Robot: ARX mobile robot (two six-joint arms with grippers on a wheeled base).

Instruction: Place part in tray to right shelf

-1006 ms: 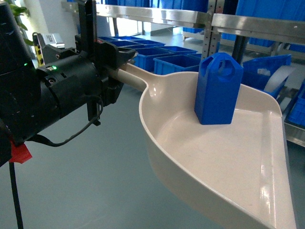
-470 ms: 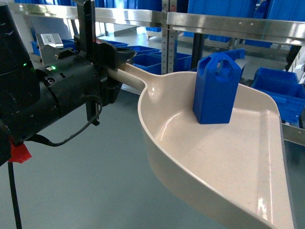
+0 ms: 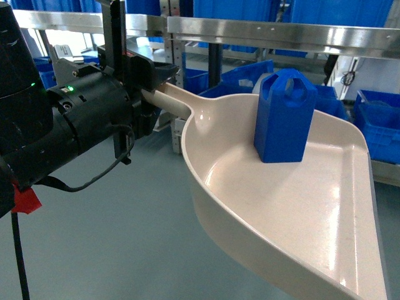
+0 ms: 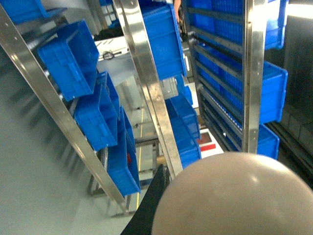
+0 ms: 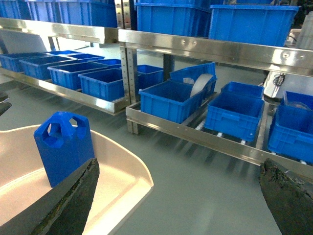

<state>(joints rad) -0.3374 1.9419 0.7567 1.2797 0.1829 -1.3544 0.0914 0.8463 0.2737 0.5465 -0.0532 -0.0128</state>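
Observation:
The tray [image 3: 294,206], a big cream scoop, hangs in the air across the head view. My left gripper [image 3: 152,87] is shut on its long handle [image 3: 178,100]. The part [image 3: 284,119], a small blue jug-shaped block, stands upright inside the tray near its back wall. In the left wrist view the handle's rounded end [image 4: 234,196] fills the lower right beside one black finger [image 4: 151,205]. The right wrist view shows the part [image 5: 63,147] and the tray [image 5: 117,181] at lower left. My right gripper [image 5: 178,196] is open and holds nothing. The right shelf [image 5: 195,46] stands ahead as a steel rack.
Blue crates [image 5: 173,98] fill the rack's low level on rollers, with more crates [image 5: 244,19] on the level above. A steel upright [image 5: 129,73] divides the bays. Grey floor [image 3: 125,237] lies under the tray. A steel rail [image 3: 281,31] runs above the part.
The rack and crates have slid leftward in the head view, as the robot turns right. The tray, the part and my left gripper keep the same place in the view.

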